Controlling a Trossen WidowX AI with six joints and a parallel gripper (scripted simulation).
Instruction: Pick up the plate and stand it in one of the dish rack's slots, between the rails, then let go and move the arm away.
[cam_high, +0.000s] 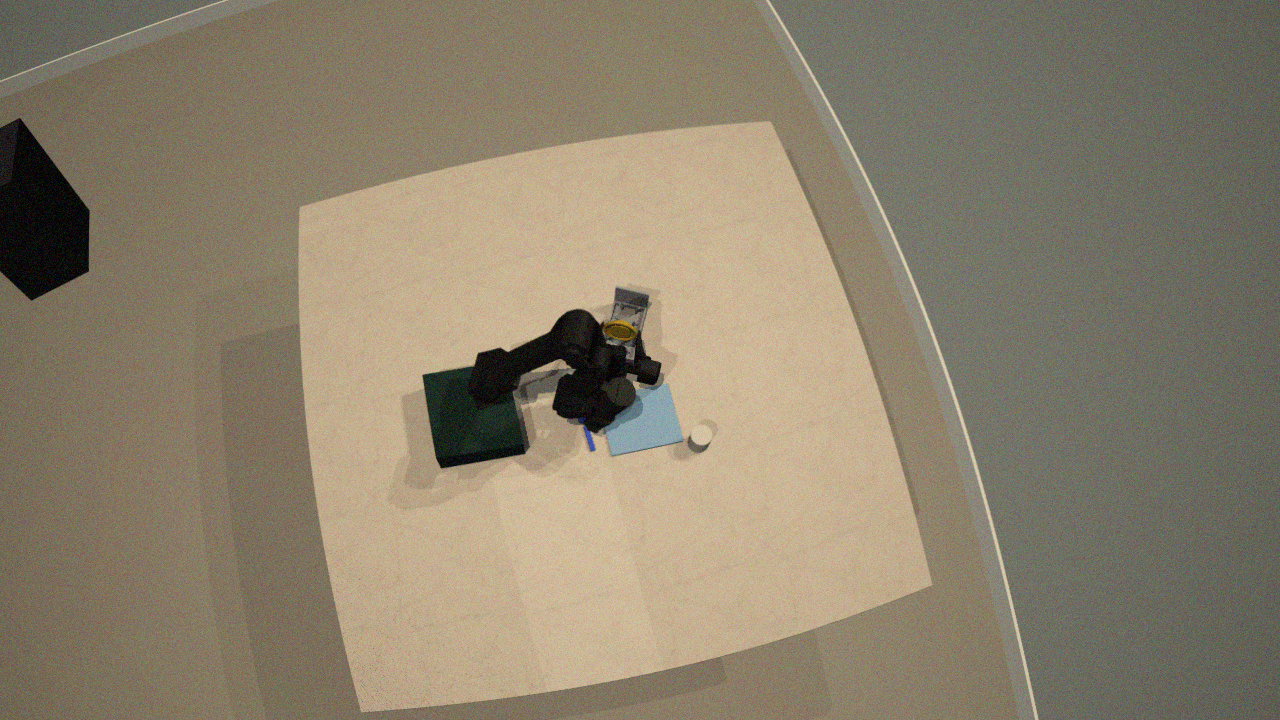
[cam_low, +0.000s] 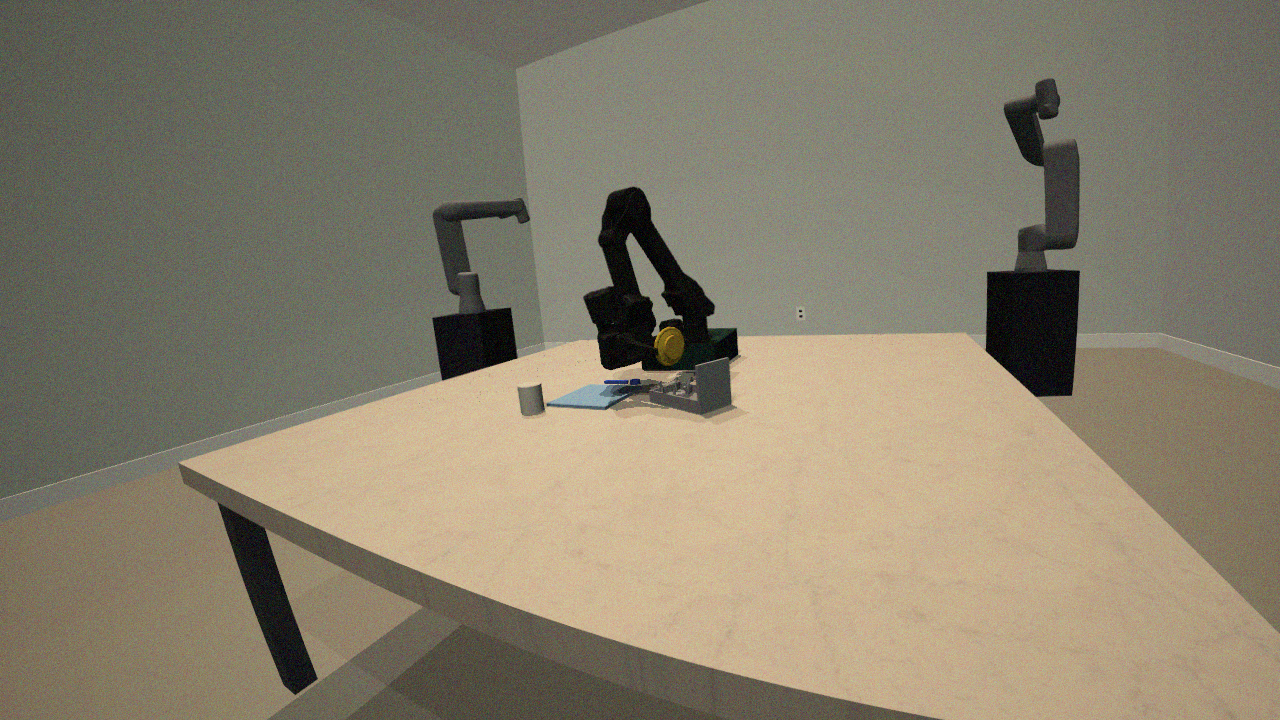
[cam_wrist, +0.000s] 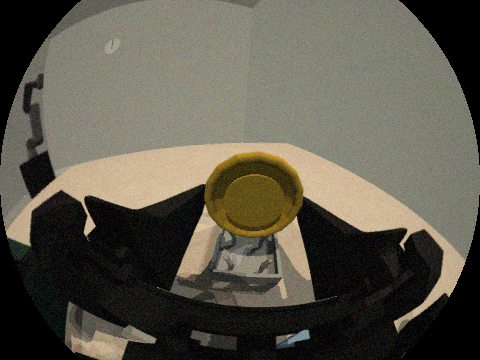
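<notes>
The yellow round plate (cam_high: 619, 332) (cam_low: 669, 346) (cam_wrist: 255, 200) is held across its rim, one fingertip at each side, by my gripper (cam_wrist: 253, 195), which is shut on it. The plate stands nearly upright in the air, above the table. The grey dish rack (cam_high: 631, 298) (cam_low: 713, 386) (cam_wrist: 247, 264) stands on the table, with a tall panel at one end and short rails. From above, the plate overlaps the rack's middle. In the exterior view the plate hangs higher than the rack, with a gap between them. The plate hides part of the rack in the wrist view.
A light blue board (cam_high: 646, 423) (cam_low: 590, 396) lies beside the rack, with a whitish cylinder (cam_high: 700, 436) (cam_low: 530, 398) past it. A blue utensil (cam_high: 588, 437) (cam_low: 617, 382) lies near the board. The arm's dark green base block (cam_high: 474, 420) stands on the table (cam_high: 572, 573) (cam_low: 805, 501).
</notes>
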